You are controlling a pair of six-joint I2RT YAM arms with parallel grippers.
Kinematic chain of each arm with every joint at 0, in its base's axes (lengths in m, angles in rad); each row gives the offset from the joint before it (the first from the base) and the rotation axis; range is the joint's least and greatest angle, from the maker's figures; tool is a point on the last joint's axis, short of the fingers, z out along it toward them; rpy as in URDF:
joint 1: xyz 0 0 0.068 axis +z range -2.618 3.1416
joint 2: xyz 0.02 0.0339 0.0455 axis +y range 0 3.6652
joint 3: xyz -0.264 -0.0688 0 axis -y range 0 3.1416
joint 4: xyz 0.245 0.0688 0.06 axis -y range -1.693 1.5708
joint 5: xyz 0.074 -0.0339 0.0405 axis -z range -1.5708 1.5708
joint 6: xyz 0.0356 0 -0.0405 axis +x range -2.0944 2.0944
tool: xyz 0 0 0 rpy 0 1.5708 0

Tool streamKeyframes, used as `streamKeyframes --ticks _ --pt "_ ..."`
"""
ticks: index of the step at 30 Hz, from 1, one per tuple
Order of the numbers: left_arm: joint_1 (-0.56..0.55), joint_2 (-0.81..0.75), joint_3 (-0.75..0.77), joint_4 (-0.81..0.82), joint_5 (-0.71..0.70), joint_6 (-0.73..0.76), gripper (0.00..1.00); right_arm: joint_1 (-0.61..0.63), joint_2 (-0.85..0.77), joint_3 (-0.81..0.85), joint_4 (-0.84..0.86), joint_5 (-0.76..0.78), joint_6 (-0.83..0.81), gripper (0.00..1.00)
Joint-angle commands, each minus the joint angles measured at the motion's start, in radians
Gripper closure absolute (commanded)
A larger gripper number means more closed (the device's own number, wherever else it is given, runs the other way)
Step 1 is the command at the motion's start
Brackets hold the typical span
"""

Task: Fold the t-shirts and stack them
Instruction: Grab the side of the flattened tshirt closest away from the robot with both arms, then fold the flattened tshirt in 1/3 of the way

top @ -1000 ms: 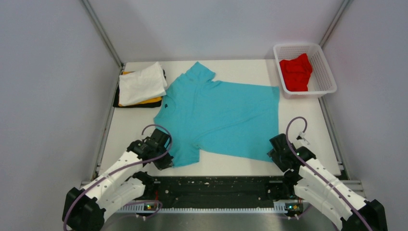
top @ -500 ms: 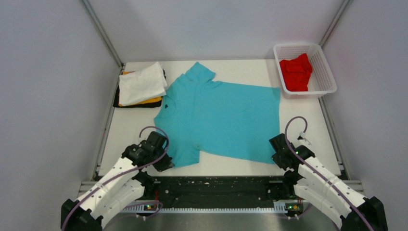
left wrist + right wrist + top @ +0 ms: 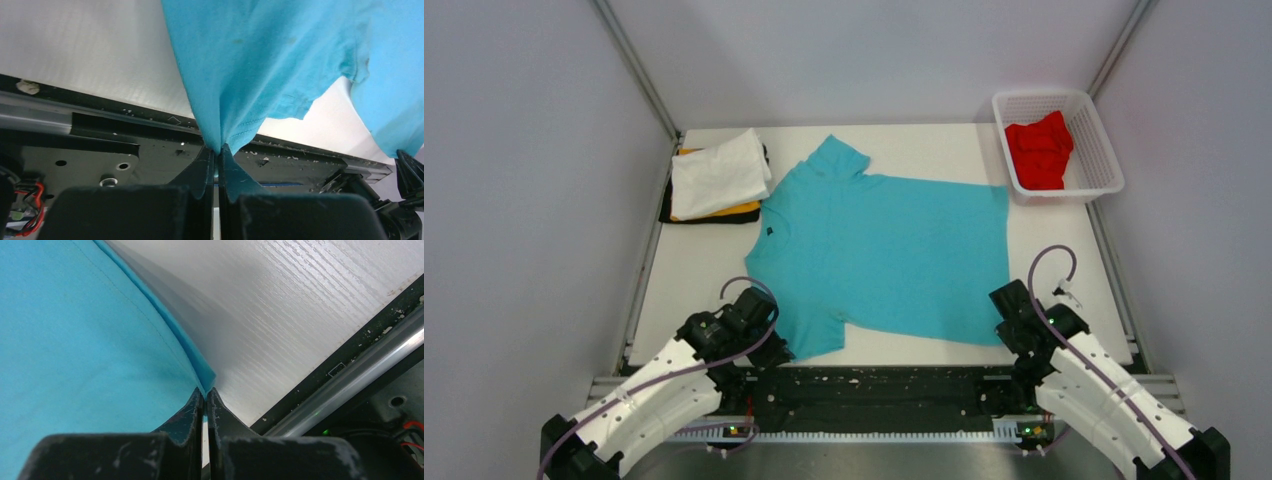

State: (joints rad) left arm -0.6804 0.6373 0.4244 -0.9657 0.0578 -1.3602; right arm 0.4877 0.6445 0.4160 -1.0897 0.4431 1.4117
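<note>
A turquoise-blue t-shirt (image 3: 884, 255) lies spread flat across the middle of the table, collar to the left. My left gripper (image 3: 776, 350) is shut on its near sleeve edge (image 3: 220, 142) at the table's front. My right gripper (image 3: 1007, 322) is shut on the near hem corner (image 3: 205, 381) of the same shirt. A folded white t-shirt (image 3: 717, 172) rests on a yellow-orange one (image 3: 734, 211) and a black one (image 3: 668, 209) at the back left. A red t-shirt (image 3: 1039, 150) lies crumpled in the basket.
The white mesh basket (image 3: 1106, 160) stands at the back right corner. A black rail (image 3: 884, 388) runs along the table's near edge between the arm bases. Grey walls close in the left, back and right sides.
The right gripper has shut on the hem corner. Both arms have shifted slightly toward the near edge, dragging the turquoise-blue shirt's front edge with them and stretching it flatter.
</note>
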Motion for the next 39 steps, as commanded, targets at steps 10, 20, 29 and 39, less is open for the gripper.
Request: streamKeyframes --ticks 10,20,29,39 --pt "-0.009 0.237 0.188 0.265 -0.094 0.18 1.0 -0.009 0.105 0.114 0.14 -0.034 -0.196 1.0" --pt "0.13 0.511 0.447 0.386 -0.081 0.352 1.0 -0.036 0.25 0.268 0.257 0.068 -0.316 1.0" --pt "0.281 0.699 0.661 0.442 0.01 0.514 1.0 -0.209 0.377 0.368 0.399 -0.019 -0.488 1.0" --pt "0.347 0.828 0.803 0.48 0.019 0.6 1.0 -0.281 0.488 0.434 0.454 -0.08 -0.543 1.0"
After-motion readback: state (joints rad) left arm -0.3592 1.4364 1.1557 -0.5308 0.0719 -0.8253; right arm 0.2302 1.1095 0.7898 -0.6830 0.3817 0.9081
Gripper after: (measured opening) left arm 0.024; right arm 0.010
